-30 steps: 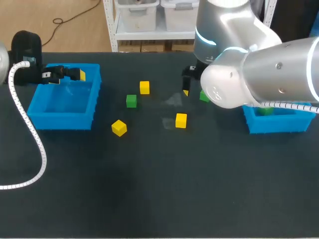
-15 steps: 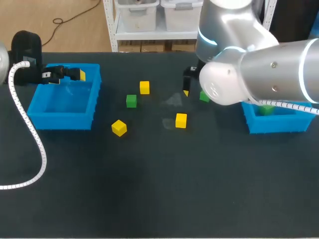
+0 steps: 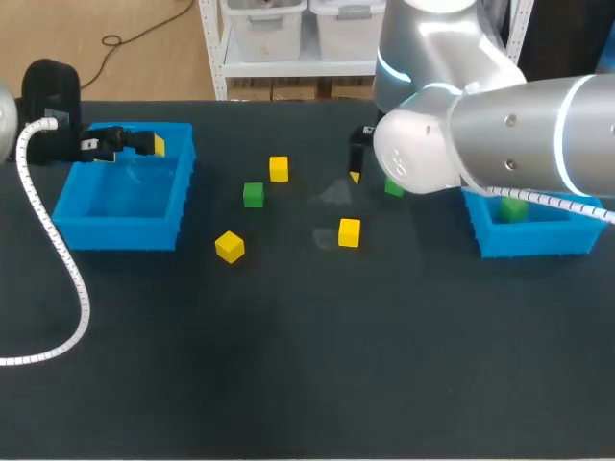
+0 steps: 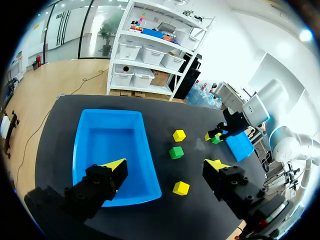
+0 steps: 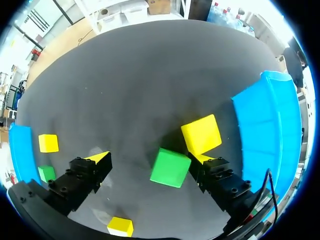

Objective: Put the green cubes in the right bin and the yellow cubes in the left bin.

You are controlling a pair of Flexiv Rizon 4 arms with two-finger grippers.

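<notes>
My left gripper (image 3: 130,144) (image 4: 165,167) hangs open over the far side of the left blue bin (image 3: 120,221) (image 4: 100,145), with nothing between its fingers. My right gripper (image 3: 357,173) (image 5: 150,159) stands open low over the table, a green cube (image 5: 170,167) (image 3: 393,186) lying between its fingers, nearer one of them. A yellow cube (image 5: 201,134) (image 3: 349,232) sits just beyond that green cube. Three more yellow cubes (image 3: 279,169) (image 3: 229,246) and a second green cube (image 3: 253,195) lie mid-table. The right blue bin (image 3: 538,240) (image 5: 270,125) holds a green cube (image 3: 512,208).
My right arm's large grey body covers part of the right bin and the table behind the gripper. A white ribbed cable (image 3: 58,259) trails from my left arm across the table's left side.
My right arm has shifted slightly to the left, its gripper staying low by the green cube. The left arm and the cubes have not moved.
</notes>
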